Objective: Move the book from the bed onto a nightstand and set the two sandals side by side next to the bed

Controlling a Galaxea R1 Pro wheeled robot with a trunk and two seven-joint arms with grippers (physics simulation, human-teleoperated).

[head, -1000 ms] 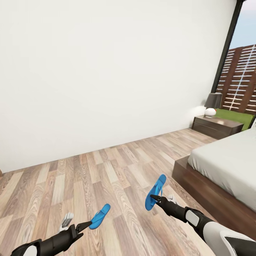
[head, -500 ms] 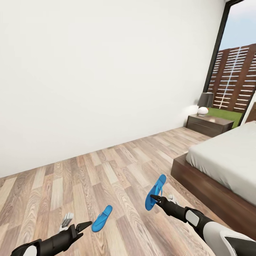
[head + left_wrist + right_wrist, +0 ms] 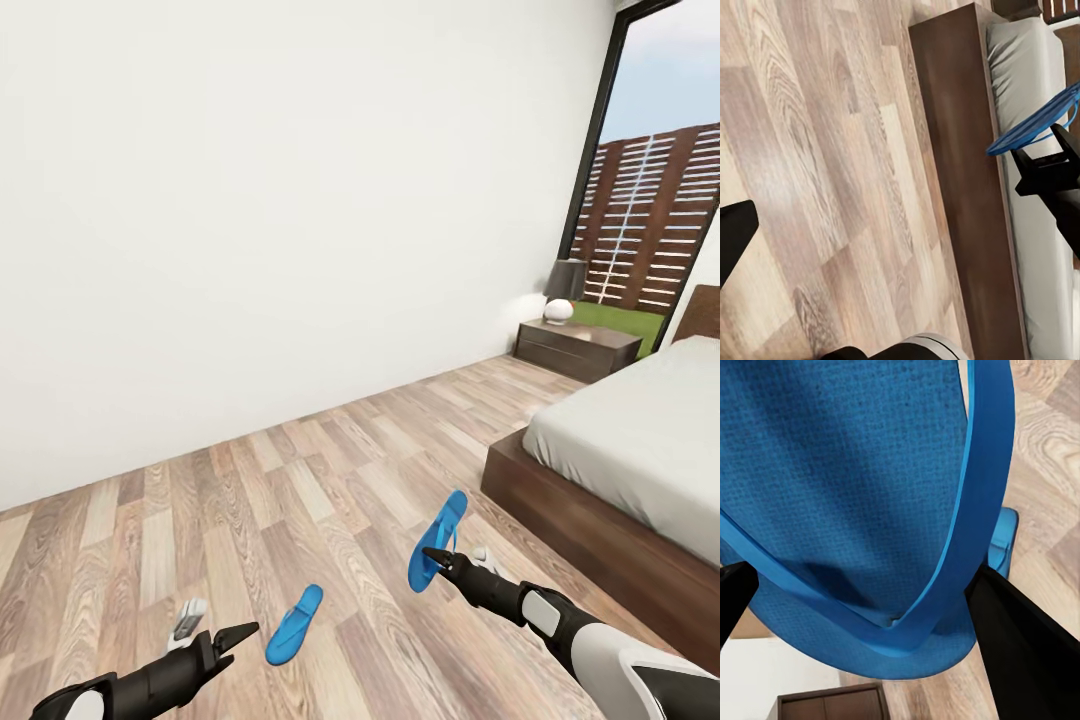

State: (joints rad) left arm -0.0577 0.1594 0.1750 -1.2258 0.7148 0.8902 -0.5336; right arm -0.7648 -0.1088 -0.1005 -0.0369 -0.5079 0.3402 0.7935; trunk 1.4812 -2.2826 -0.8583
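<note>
My right gripper [image 3: 437, 556] is shut on one bright blue sandal [image 3: 441, 535], held above the wood floor near the foot corner of the bed [image 3: 620, 450]. In the right wrist view the sandal [image 3: 862, 487] and its strap sit between my black fingers [image 3: 1020, 652]. The other sandal [image 3: 295, 623] lies flat on the floor just right of my left gripper [image 3: 232, 640], which is open and holds nothing. The left wrist view looks at the bed frame [image 3: 960, 187] and the held sandal [image 3: 1035, 127]. A nightstand [image 3: 575, 345] stands by the far wall. The book is out of view.
A grey-shaded lamp [image 3: 566, 278] and a white orb [image 3: 558, 310] stand on the nightstand. A tall dark-framed window [image 3: 650, 190] is behind it. A plain white wall [image 3: 280, 200] runs along the left, with open plank floor [image 3: 250, 490] between it and the bed.
The whole picture has shifted left, so the camera has turned. Both arms keep their pose. The floor sandal now lies slightly farther from my left gripper's tips.
</note>
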